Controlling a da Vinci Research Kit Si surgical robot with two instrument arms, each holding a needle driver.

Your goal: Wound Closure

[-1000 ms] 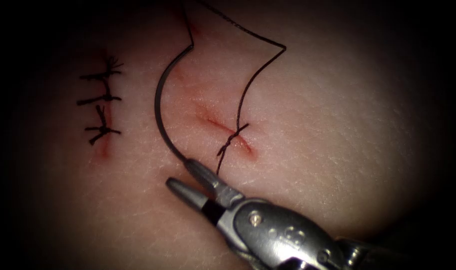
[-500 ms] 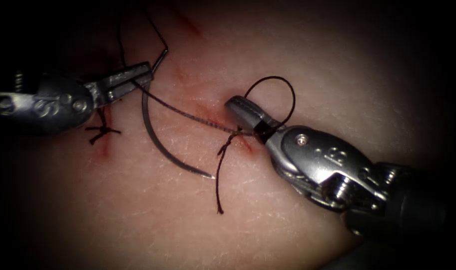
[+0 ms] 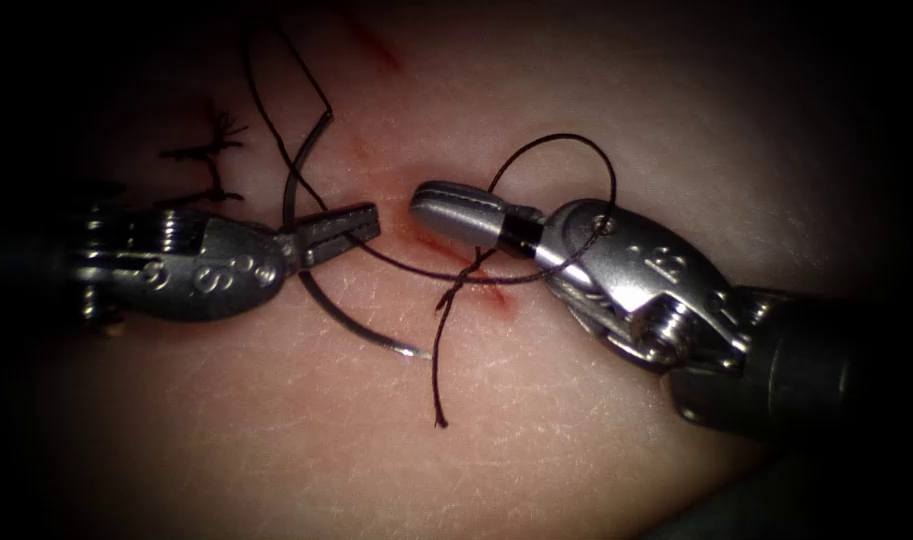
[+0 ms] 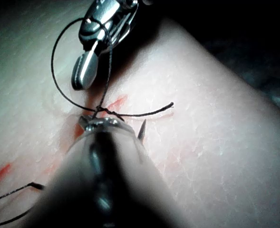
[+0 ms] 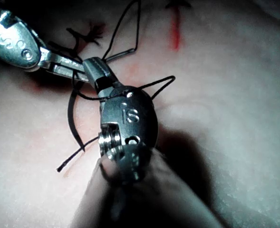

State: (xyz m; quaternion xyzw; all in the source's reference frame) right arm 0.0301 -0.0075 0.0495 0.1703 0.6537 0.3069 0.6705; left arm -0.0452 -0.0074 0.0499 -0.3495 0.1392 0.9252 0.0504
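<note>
The left arm's steel needle driver is reaching in from the left, its slim ribbed jaws pinched together on the thin black suture thread just left of the cut. The right arm's steel needle driver is coming in from the right and lying over the short red cut in the pale pink pork tissue; its smooth jaws are pressed together with nothing visible between them (a loop of the thread is circling over its wrist and neck). From the left tool's jaws the thread is sagging rightward to a small knot at the cut, and a loose tail is hanging from that knot toward the near side. The dark curved steel needle is lying free on the tissue to the left of the cut, held by neither tool and not in the tissue; its arc is passing under the left tool's jaws, its sharp tip is pointing right just near of the cut, and its far end is trailing thread toward the far edge. Further left, the black knots of a finished stitch row are sitting over another closed cut. In the left wrist view the right tool is hovering just beyond the knot. In the right wrist view the left tool is meeting the right tool's tip.
</note>
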